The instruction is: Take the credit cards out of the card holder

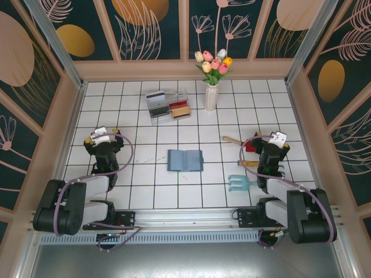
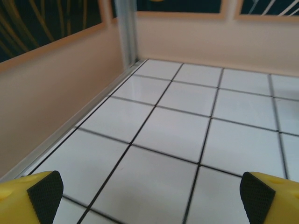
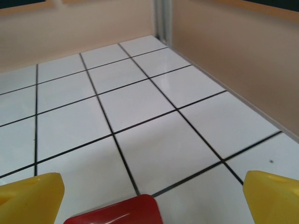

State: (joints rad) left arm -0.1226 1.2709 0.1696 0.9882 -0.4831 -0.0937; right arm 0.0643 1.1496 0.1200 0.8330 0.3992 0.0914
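White-tiled table (image 1: 145, 191): card holder (image 1: 185, 160); clear tray (image 1: 181, 92); vase (image 1: 211, 97); rake (image 1: 239, 183)

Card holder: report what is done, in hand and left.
Done, apparently: the card holder lies open mid-table with no card colour showing in its slots, and grey, black, red and tan credit cards lie in the clear tray behind it. In hand: nothing; the left fingers and right fingers stand open, away from both. Left: seemingly nothing, though a tucked card would be hard to spot.
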